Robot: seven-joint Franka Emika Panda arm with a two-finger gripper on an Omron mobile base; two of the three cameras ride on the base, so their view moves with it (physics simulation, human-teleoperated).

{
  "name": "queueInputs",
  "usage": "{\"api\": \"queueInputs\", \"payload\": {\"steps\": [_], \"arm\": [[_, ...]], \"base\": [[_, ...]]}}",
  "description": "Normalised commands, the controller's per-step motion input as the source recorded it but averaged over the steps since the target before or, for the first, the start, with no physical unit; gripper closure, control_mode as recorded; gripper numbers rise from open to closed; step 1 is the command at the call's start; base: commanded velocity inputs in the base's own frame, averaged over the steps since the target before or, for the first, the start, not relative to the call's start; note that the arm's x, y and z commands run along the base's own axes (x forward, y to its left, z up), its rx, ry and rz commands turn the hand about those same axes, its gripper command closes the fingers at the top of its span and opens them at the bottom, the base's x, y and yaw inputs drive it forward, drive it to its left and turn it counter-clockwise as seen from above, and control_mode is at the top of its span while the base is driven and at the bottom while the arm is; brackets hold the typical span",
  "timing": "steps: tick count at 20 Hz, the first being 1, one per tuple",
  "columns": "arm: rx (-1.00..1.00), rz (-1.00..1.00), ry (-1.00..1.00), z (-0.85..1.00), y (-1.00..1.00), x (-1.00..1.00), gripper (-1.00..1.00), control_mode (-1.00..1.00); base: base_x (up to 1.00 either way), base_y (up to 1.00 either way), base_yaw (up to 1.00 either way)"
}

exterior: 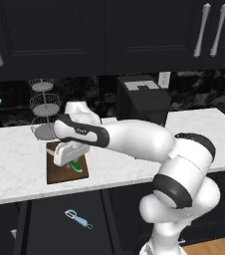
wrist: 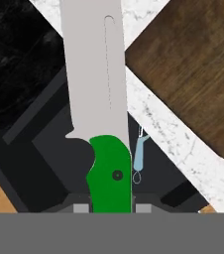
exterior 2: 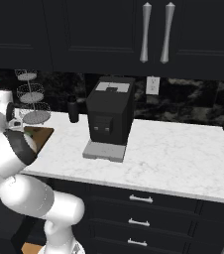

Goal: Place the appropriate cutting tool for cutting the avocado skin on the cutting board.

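Hand view: the gripper (wrist: 111, 208) is clamped on the green handle of the knife (wrist: 96, 84), blade pointing straight ahead of it, with the board (wrist: 193, 69) just beyond and to one side, presumably ready for set-down.

A black coffee machine (exterior 2: 109, 116) stands on the white marble bench (exterior 2: 173, 154) beside a wire tiered stand (exterior: 42, 107); a blue-handled peeler (exterior: 78, 218) (small) lies in the open drawer below.

one knife (wrist: 96, 99), one cutting board (wrist: 193, 69), one peeler (exterior: 77, 218), one coffee machine (exterior 2: 109, 116).
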Motion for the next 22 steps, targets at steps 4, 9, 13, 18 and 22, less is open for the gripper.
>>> {"api": "queueInputs", "payload": {"steps": [4,9,13,18,22], "arm": [[-0.07,0.0,0.0,-0.45,0.03,0.45,1.0,-1.0],[-0.03,0.0,0.01,-0.5,0.0,0.43,1.0,-1.0],[0.0,0.0,0.0,-0.32,0.0,0.37,1.0,-1.0],[-0.02,0.0,0.03,-0.28,0.04,0.35,1.0,-1.0],[-0.04,0.0,0.04,-0.32,0.04,0.25,1.0,-1.0]], "base": [[0.0,0.0,0.0],[0.0,0.0,0.0],[0.0,0.0,0.0],[0.0,0.0,0.0],[0.0,0.0,0.0]]}}
